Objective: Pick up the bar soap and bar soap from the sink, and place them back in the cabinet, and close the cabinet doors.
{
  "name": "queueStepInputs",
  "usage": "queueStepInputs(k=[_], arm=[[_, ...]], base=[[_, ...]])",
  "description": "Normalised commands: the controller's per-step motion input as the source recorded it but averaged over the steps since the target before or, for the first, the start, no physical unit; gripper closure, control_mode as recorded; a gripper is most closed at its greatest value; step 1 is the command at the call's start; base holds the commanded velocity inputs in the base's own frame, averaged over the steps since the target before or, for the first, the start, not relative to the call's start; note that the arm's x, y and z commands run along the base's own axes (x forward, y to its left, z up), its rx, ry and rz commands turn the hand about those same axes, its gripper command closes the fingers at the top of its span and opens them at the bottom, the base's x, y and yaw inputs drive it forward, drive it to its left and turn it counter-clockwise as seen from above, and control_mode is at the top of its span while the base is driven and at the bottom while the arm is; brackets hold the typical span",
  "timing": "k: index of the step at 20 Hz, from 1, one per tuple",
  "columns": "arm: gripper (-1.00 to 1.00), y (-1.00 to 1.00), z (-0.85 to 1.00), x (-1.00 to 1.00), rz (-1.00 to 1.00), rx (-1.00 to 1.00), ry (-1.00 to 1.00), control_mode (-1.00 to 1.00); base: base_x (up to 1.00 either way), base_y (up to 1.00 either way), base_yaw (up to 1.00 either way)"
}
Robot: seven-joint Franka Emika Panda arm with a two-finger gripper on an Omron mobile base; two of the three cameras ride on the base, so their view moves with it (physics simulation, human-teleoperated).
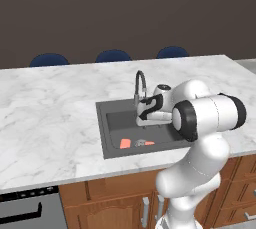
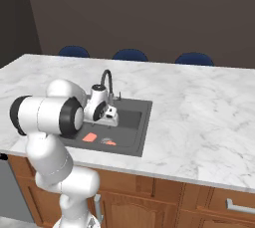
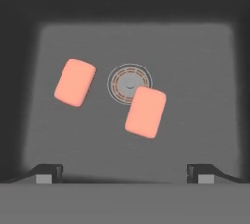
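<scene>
While your two-finger gripper [image 3: 125,174] hangs wide open and empty above the dark grey sink basin [image 3: 205,96], both salmon-pink soap bars lie ahead. The nearer bar [image 3: 145,111], overlapping the round drain strainer [image 3: 126,81], sits almost centred between your fingertips, long axis slightly tilted.

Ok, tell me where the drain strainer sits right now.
In the hand view the drain strainer sits mid-floor of the sink, between the two soap bars: one apart to its left, the other overlapping its lower-right edge.
</scene>
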Motion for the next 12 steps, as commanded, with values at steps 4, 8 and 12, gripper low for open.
queueStepInputs(k=[4,8,12], arm=[[-1.0,-0.13,-0.09,0.09,0.0,0.03,0.0,-1.0],[-1.0,-0.15,-0.11,0.06,0.0,0.01,0.0,-1.0],[-1.0,-0.09,-0.12,0.03,0.0,0.0,0.0,-1.0]], base=[[0.0,0.0,0.0],[0.0,0.0,0.0],[0.0,0.0,0.0]])
